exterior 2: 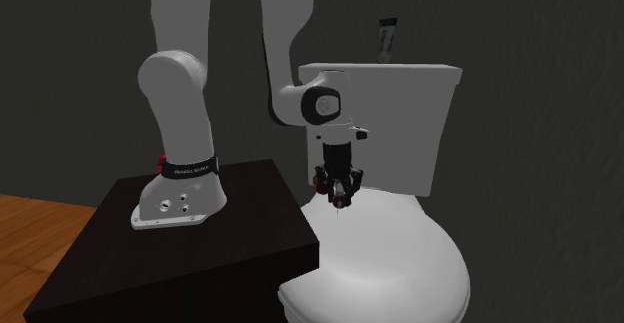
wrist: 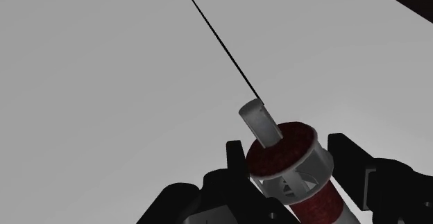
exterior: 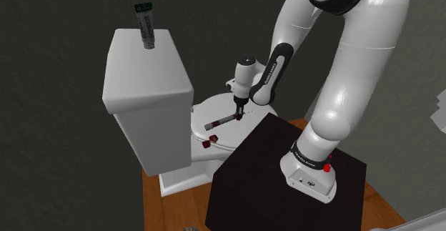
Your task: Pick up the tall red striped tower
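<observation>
You're seeing the gripper (wrist: 291,167) clamping its fingers (wrist: 236,161) on the red and grey striped tower (wrist: 286,146), which is slanting out over the closed white toilet lid (exterior: 211,109). A small red piece (exterior: 209,142) is lying at the lid's near edge. A tube (exterior: 145,26) is standing on the far tank (exterior: 143,72).
</observation>
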### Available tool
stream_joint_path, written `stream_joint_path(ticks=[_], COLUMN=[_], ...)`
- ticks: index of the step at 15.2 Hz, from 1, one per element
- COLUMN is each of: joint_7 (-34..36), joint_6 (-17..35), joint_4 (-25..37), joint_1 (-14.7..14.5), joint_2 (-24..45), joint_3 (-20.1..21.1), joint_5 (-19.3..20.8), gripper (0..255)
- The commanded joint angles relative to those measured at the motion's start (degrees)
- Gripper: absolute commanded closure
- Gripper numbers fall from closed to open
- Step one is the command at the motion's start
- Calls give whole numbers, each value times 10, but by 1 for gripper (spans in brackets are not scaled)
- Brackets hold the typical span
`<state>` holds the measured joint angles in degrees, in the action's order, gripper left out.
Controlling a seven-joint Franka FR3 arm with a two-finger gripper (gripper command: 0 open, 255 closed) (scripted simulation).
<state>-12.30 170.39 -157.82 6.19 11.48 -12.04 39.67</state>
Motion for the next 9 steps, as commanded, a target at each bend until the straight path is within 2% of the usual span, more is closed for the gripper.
stream_joint_path(ticks=[1, 7, 9], joint_7=[-21, -85, -87], joint_6=[-17, -71, -72], joint_4=[-7, -24, -25], joint_1=[10, 21, 20], joint_2=[-24, -95, -97], joint_3=[14, 40, 39], joint_5=[-23, -94, -96], gripper=[255, 255, 255])
